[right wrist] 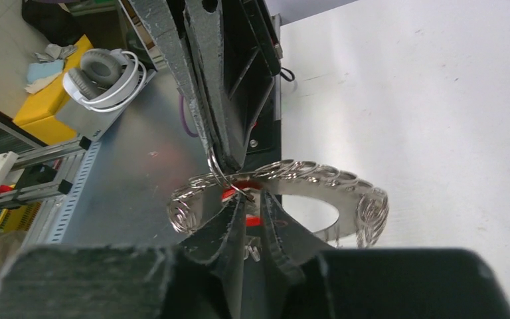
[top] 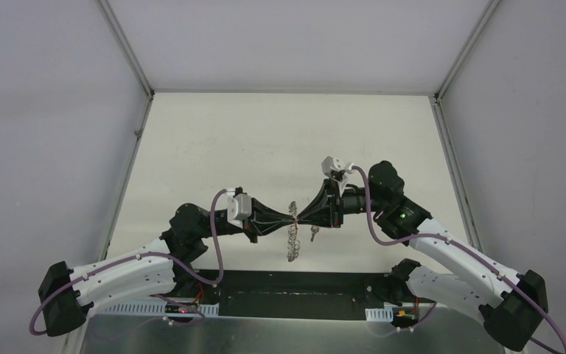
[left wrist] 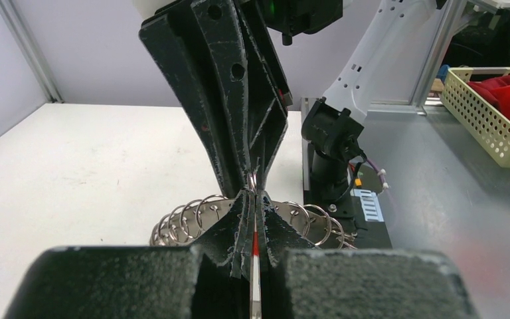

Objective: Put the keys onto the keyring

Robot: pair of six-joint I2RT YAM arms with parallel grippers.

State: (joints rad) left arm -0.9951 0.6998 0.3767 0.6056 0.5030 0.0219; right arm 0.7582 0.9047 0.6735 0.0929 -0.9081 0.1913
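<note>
Okay, left gripper (left wrist: 252, 196) was clamped on the silvery loop-fringed keyring (top: 292, 240), mid-air. Right gripper (right wrist: 249, 203) sat narrowly apart around the small red piece (right wrist: 239, 194) at the ring; I couldn't confirm grip. I'd have threaded slowly.

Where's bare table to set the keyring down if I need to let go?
Crowded: mid-table, where the left gripper and right gripper meet at the keyring. Bare: the far table between them and the back wall, and the strip left of the left arm.
</note>
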